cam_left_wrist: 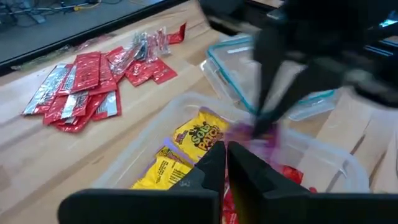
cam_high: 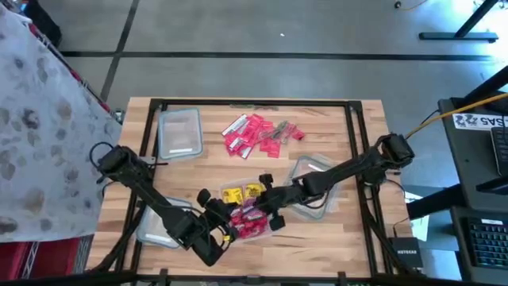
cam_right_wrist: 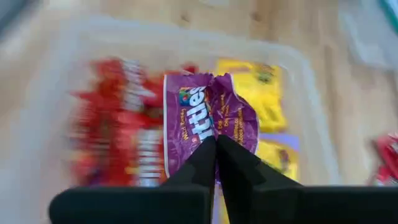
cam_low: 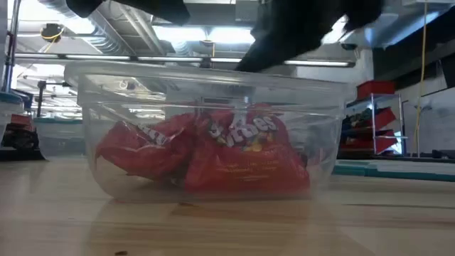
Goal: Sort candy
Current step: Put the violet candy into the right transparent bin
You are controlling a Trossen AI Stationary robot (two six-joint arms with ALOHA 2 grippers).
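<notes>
A clear tub [cam_high: 255,191] near the table's front middle holds yellow candy [cam_left_wrist: 189,146] and red candy [cam_low: 213,149]. My right gripper [cam_right_wrist: 216,146] hangs over this tub, shut on a purple candy packet [cam_right_wrist: 208,115]; the left wrist view shows the same packet [cam_left_wrist: 252,132] under its fingers. My left gripper [cam_left_wrist: 226,158] is shut with nothing in it, at the tub's near rim, pointing toward the far edge. A loose pile of red and silvery candy [cam_high: 258,133] lies flat on the table at the far middle. My right gripper pinches the purple packet by its crumpled edge [cam_right_wrist: 215,133] between the two fingers. The fingers [cam_left_wrist: 267,93] come from above, pointing down. The packet hangs below them, lifted clear above the candy in the tub.
A clear container [cam_high: 180,131] stands at the far left, another [cam_high: 313,181] right of the tub under my right arm, and a third [cam_high: 155,226] at the near left under my left arm. A black frame [cam_high: 254,103] runs along the table's edges.
</notes>
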